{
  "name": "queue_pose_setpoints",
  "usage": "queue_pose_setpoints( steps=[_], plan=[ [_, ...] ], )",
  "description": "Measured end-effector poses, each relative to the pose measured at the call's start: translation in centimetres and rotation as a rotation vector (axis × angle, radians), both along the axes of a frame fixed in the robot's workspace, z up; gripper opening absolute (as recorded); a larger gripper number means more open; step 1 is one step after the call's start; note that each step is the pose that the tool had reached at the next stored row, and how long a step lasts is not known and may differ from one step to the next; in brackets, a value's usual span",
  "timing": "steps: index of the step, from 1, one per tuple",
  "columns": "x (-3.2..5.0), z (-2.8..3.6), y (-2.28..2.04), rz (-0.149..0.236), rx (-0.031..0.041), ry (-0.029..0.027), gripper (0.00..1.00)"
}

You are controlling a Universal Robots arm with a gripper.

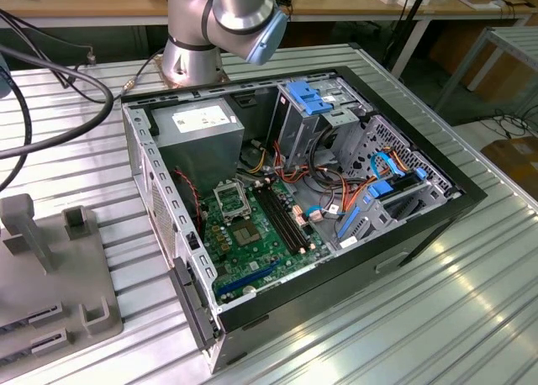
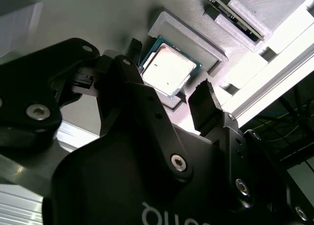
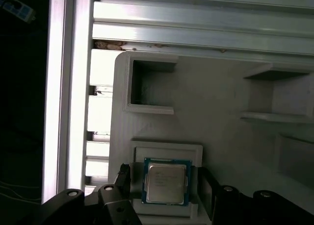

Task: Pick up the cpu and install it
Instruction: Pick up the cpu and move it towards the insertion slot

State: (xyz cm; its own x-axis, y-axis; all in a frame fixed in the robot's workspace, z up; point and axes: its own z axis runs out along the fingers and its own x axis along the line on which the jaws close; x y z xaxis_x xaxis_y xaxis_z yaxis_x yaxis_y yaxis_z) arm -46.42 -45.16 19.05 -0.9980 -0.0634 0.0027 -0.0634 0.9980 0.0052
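Your gripper (image 2: 170,70) hangs spread over the cpu (image 3: 166,182), a finger (image 2: 205,101) on either side. No contact shows, so it grasps nothing. The cpu lies flat in its recess in the grey holder (image 3: 216,112), and by my judgement the pick is not yet made. In the exterior view the computer case (image 1: 160,183) lies open, with a grey fixture (image 1: 50,276) at about 8 o'clock from it. The socket frame (image 1: 231,202), at about 10 o'clock on the motherboard (image 1: 269,250), looks unfilled. Lifting, carrying and seating all remain.
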Motion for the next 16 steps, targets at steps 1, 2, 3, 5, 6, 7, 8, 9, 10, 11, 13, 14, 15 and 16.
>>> queue_pose_setpoints(
  steps=[1,2,3,5,6,7,8,9,10,11,13,14,15,16],
  plan=[
    [0.00,0.00,0.00,0.000,0.0000,0.0001,0.66],
    [0.00,0.00,0.00,-0.001,-0.0001,0.0000,0.66],
    [0.01,-0.01,0.01,-0.001,0.0001,-0.0001,0.66],
    [0.03,-0.01,0.00,-0.002,0.0000,0.0000,0.66],
    [0.03,-0.01,0.00,-0.003,-0.0001,0.0000,0.66],
    [0.03,-0.01,0.00,-0.004,-0.0001,0.0001,0.66],
    [0.03,-0.01,0.00,-0.004,-0.0001,0.0001,0.66],
    [0.03,-0.02,0.00,-0.004,-0.0001,0.0001,0.66],
    [0.03,-0.04,0.00,-0.004,-0.0001,0.0001,0.66],
    [0.03,-0.07,0.00,-0.004,0.0000,-0.0001,0.66],
    [0.03,-0.11,0.00,-0.004,0.0000,0.0000,0.66],
    [0.03,-0.14,0.00,-0.004,0.0000,0.0000,0.66],
    [0.03,-0.16,0.00,-0.004,0.0000,0.0000,0.66],
    [0.03,-0.18,0.00,-0.004,-0.0001,0.0000,0.66]
  ],
)
